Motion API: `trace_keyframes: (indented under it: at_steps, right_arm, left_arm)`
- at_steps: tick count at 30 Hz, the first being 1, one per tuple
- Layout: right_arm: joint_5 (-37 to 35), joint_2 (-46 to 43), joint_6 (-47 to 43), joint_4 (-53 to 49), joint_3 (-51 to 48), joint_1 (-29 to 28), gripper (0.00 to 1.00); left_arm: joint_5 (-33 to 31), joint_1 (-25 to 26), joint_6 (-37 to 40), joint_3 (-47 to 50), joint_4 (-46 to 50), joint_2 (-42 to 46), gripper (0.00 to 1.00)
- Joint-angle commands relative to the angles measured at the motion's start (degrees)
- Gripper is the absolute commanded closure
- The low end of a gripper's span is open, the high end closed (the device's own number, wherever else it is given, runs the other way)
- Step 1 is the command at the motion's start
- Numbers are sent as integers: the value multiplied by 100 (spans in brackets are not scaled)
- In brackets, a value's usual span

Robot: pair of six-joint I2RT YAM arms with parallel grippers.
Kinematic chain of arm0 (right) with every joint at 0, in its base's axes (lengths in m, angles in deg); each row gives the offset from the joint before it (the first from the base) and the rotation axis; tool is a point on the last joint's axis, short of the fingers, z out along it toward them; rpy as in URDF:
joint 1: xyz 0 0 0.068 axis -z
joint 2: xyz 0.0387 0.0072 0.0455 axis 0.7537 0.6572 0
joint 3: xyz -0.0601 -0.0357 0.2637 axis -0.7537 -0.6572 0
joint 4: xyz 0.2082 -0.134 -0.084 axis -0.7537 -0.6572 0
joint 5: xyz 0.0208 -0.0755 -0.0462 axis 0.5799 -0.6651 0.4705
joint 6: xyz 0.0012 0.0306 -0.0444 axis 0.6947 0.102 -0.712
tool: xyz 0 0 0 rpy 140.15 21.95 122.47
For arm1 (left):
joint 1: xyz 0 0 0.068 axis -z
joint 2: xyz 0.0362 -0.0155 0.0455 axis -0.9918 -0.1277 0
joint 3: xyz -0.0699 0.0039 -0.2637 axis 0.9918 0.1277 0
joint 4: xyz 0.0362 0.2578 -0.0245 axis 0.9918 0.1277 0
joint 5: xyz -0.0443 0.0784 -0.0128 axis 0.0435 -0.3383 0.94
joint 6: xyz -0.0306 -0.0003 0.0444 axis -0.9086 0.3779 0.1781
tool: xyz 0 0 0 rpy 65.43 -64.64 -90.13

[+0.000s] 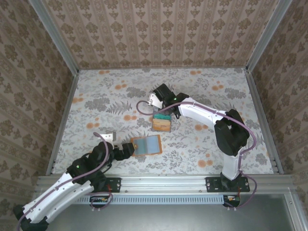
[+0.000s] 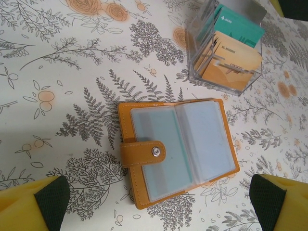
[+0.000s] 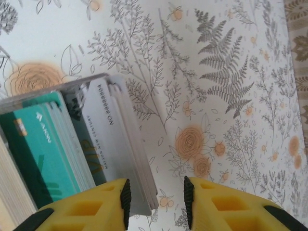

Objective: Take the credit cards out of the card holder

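Note:
The orange card holder (image 2: 178, 149) lies open on the table, grey-blue plastic pockets up and its snap strap folded over the left page; it is also in the top view (image 1: 146, 144). My left gripper (image 2: 156, 211) hovers over its near edge, open wide and empty, and sits at the holder's left (image 1: 127, 149). Teal credit cards (image 2: 238, 29), orange-tan cards (image 2: 231, 62) and pale cards (image 3: 113, 134) stand on edge in a clear box (image 2: 226, 82). My right gripper (image 3: 156, 202) is open above the box (image 1: 162, 121), the pale stack's corner resting by its left pad (image 3: 125, 202).
The floral tablecloth (image 1: 101, 106) is bare to the left and right of the holder and box. Patterned walls on metal posts close in the back and both sides. The arm bases sit on the near rail (image 1: 163, 183).

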Motion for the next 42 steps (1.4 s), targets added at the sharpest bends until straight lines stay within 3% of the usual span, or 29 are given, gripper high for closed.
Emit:
trace_keyframes:
  at_steps: [1,9,15,17,20,26,34,42]
  right_arm:
    - [27,-490,732,-31,-4,-47,61]
    - [709,-1563,2775,29,-675,-304,61]
    - [1555,-2444,4422,751,-2082,-340,61]
    - [1869,-2711,4881,1200,-2679,-373,56]
    - [1967,-2969,5416,1516,-3239,-507,57]
    - [1897,-2845,6053,2036,-3934,-973,67]
    - [2022,-1963,6861,2693,-4167,-1264,69]
    - [1972,-1503,7023,2776,-4061,-1353,72]
  left_arm:
    - [132,-32,30,-10,-115,-108,0]
    - [384,-32,-47,134,-738,-649,0]
    - [527,-32,-152,178,-1231,-1210,1]
    - [577,-27,-205,204,-1422,-1429,2]
    - [677,-27,-328,255,-1717,-1726,6]
    - [909,2,-574,455,-2381,-2212,16]
    - [918,152,-704,613,-2741,-2483,34]
    - [886,172,-699,680,-2781,-2641,38]
